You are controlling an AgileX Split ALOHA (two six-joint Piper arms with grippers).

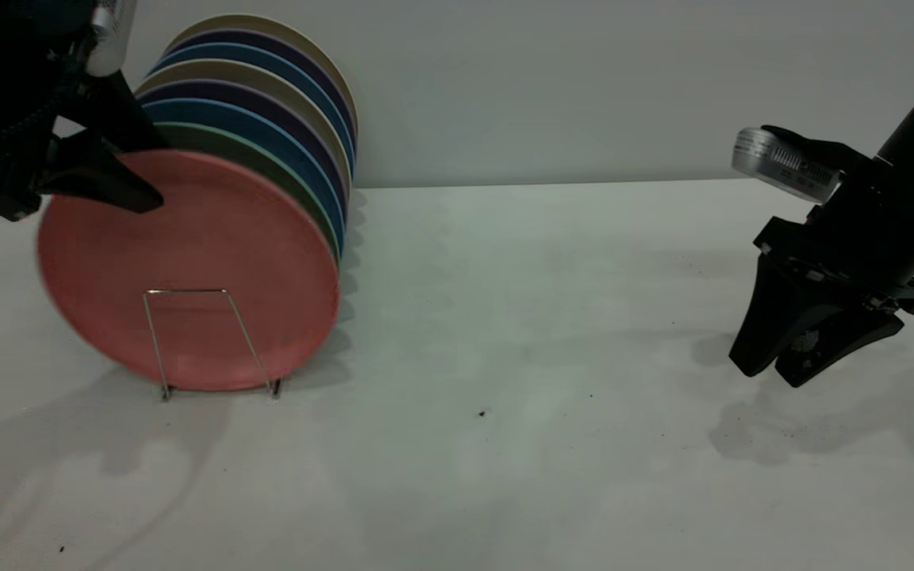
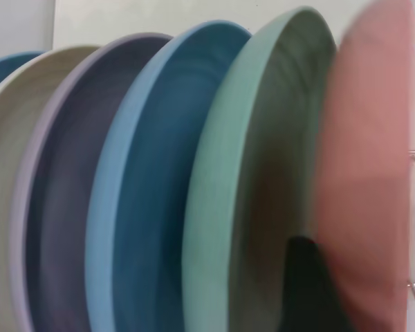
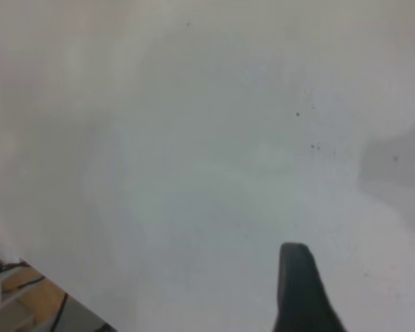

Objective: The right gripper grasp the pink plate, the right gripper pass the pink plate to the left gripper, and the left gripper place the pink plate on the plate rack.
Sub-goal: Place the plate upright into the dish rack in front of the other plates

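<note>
1. Landmark is the plate rack (image 1: 211, 341). Its front wire loop is the nearest thing to the exterior camera, standing on the table (image 1: 505, 444) at the left.
2. The pink plate (image 1: 195, 270) stands on edge just behind that front loop, lower rim down at the rack base, face toward the camera. Its outline is smeared, so it is probably not settled yet.
3. The left gripper (image 1: 128, 162) is above the rack, at the plate's upper left rim. Its fingers (image 1: 108, 178) straddle the rim, one in front and one behind, and are opening to release the plate.
4. Behind the pink plate in the rack is the teal-green plate (image 2: 263, 173), very near or touching; the contact is not clear. Blue, purple and beige plates (image 1: 282, 87) stand further back.
5. The right gripper (image 1: 782, 357) is well off to the right of the rack, low over the table, idle, holding nothing. The finger gap reads mostly open, tips apart.
6. Risks, by judgement:
   - If released before the rim seats in a slot, the plate may roll or tip forward over the low loop.
   - Pushing it back could knock the teal-green plate and shift the stack.
   - The rear finger sits between the pink and teal-green plates and could drag either one on withdrawal.
</note>
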